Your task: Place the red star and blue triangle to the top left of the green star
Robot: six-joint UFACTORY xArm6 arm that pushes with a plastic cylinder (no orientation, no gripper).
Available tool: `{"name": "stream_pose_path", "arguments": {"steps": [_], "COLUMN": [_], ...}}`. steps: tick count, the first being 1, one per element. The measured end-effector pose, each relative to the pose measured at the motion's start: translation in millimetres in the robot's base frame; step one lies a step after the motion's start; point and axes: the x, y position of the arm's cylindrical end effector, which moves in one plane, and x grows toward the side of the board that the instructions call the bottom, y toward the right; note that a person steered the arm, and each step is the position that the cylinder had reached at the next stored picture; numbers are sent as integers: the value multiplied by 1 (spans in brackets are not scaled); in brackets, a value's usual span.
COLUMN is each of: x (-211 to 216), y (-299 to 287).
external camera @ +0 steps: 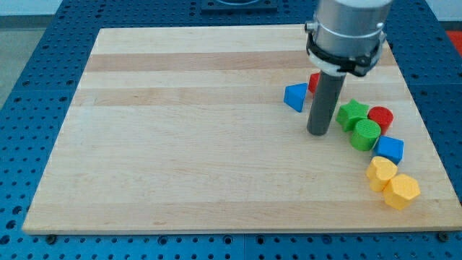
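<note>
The blue triangle [294, 97] lies on the wooden board [180, 144] at the view's upper right. A red block [314, 81], mostly hidden behind the rod, sits just to its upper right; its shape cannot be made out. The green star [352, 113] lies to the right of the rod. My tip [318, 133] rests on the board just below and to the right of the blue triangle and just left of the green star, touching neither as far as I can tell.
A red cylinder [380, 117] sits right of the green star. A green cylinder [366, 134], a blue cube [390, 149] and two yellow blocks [381, 172] [401, 191] run down toward the board's right edge.
</note>
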Motion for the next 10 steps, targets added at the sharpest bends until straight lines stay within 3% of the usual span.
{"name": "stream_pose_path", "arguments": {"steps": [2, 5, 10], "x": [-9, -88, -40], "y": [24, 38, 13]}}
